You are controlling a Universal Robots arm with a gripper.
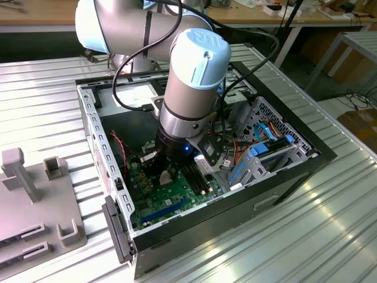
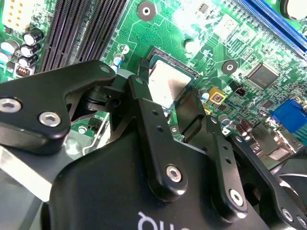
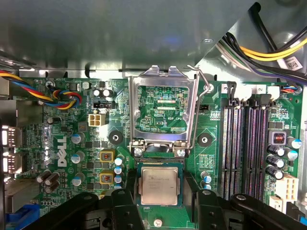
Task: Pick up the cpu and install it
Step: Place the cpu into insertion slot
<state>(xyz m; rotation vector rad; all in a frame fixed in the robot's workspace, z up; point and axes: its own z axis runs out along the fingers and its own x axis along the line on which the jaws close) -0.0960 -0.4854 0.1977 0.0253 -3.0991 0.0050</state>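
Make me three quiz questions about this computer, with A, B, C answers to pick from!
1. Where is the cpu?
A) at the socket on the motherboard
B) on the grey tray outside the case
C) on top of the arm

2. What colour is the motherboard?
A) red
B) green
C) white

3. How is the metal socket cover?
A) swung open
B) shut over the chip
C) lying outside the case

Answers:
1 A: in both wrist views the pale square chip sits within the socket's frame.
2 B: the board is green in all views.
3 A: the cover is swung back off the socket, and the board shows through its window.
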